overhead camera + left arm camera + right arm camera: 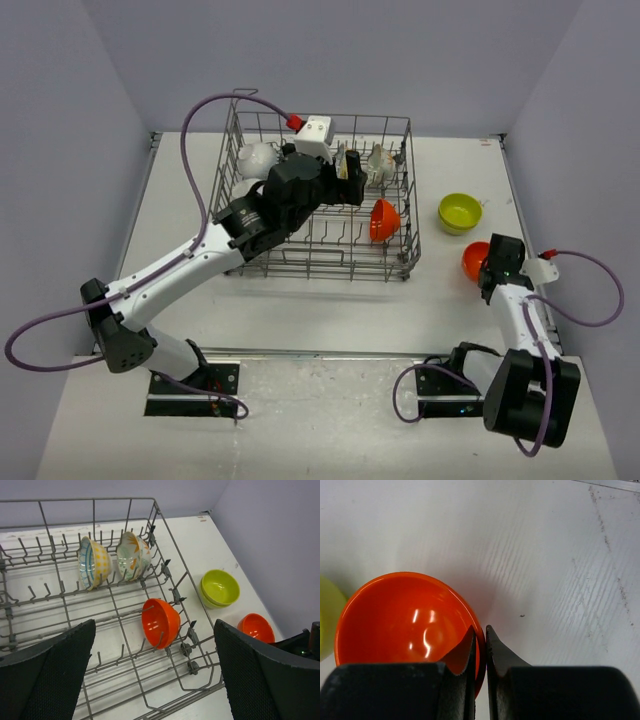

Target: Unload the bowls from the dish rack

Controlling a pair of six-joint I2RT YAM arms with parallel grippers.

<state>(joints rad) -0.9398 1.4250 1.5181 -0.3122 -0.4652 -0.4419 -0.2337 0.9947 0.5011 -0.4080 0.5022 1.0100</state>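
Right claw (480, 650) pinches the rim of a glossy orange round bowl (405, 615) resting on the white bench (330, 310) near its right edge, beside the stacked yellow-green bowls (219, 587). Left claw (155, 680) gapes wide over the grey wire dish rack (300, 268), where another orange bowl (160, 622), two floral cream bowls (95, 562) and two white bowls (257, 158) await unloading.

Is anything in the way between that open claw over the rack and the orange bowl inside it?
Nothing visible blocks it. The left claw hangs open, facing the orange bowl, which leans among the dish rack's tines; only those wires surround it.
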